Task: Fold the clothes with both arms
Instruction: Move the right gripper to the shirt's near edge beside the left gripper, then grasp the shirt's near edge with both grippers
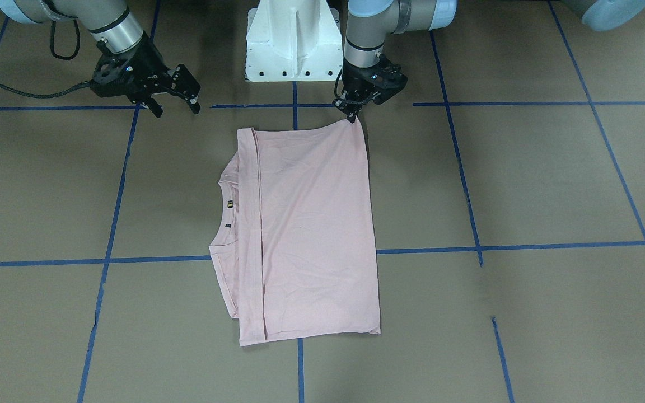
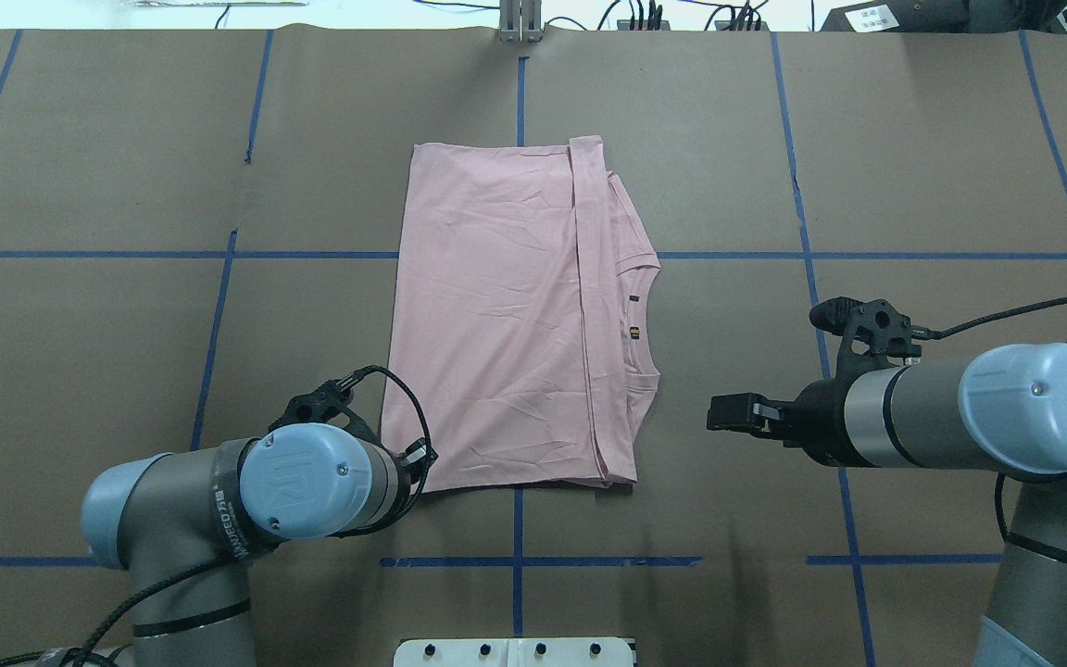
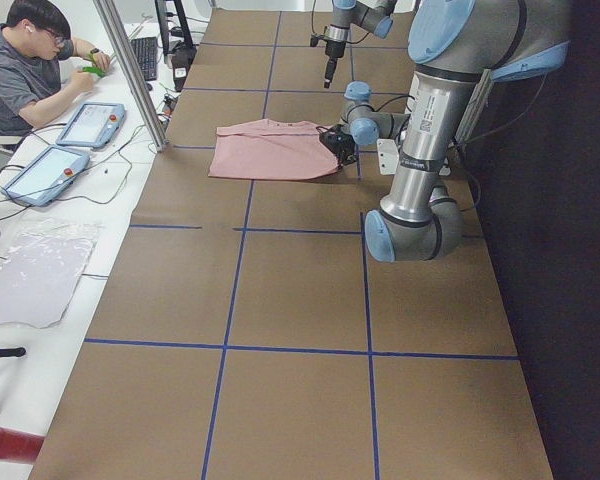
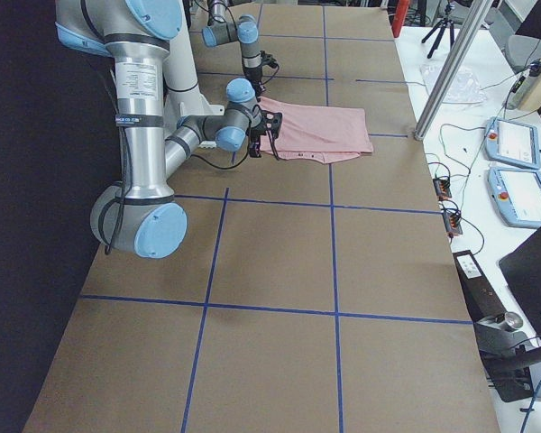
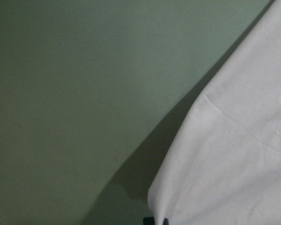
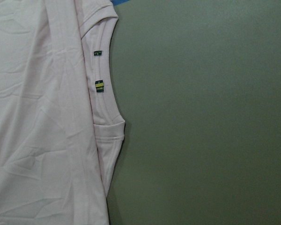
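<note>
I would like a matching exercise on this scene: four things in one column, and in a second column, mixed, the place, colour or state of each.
Column one:
1 left gripper
2 right gripper
3 T-shirt
4 pedestal base

Column two:
A folded, flat on the table
B white
C jaws apart, clear of the cloth
D pinching a shirt corner

Pairs: 1-D, 2-C, 3-A, 4-B
</note>
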Controlling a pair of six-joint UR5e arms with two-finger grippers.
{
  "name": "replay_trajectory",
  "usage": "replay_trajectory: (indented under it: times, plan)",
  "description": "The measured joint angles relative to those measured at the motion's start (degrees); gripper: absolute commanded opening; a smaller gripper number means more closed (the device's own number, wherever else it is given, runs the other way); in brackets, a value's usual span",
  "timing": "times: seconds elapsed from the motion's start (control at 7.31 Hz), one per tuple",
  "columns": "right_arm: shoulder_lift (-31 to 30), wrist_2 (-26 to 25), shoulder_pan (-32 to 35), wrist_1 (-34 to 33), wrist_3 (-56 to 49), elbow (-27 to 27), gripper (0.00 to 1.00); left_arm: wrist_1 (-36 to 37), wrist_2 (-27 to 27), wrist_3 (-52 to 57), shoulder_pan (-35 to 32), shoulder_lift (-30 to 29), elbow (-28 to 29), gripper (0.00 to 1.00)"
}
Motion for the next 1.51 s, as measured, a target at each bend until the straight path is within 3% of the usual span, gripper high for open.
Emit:
replay_trajectory:
  times: [0.27, 0.82, 1.51]
  plan:
    - [3.92, -0.17, -1.54, -2.9, 5.99, -3.65, 1.0, 1.5, -0.08, 4.31, 0.07, 0.13, -1.63, 0.0]
    - [20.12, -2.94, -6.75, -18.98, 17.03, -11.63, 1.0, 1.7, -0.15, 7.22, 0.09, 0.09, -1.75, 0.0]
    - [26.26, -5.58, -8.34, -20.22, 20.54, -19.53, 1.0, 1.7, -0.18, 7.27, 0.09, 0.1, -1.68, 0.0]
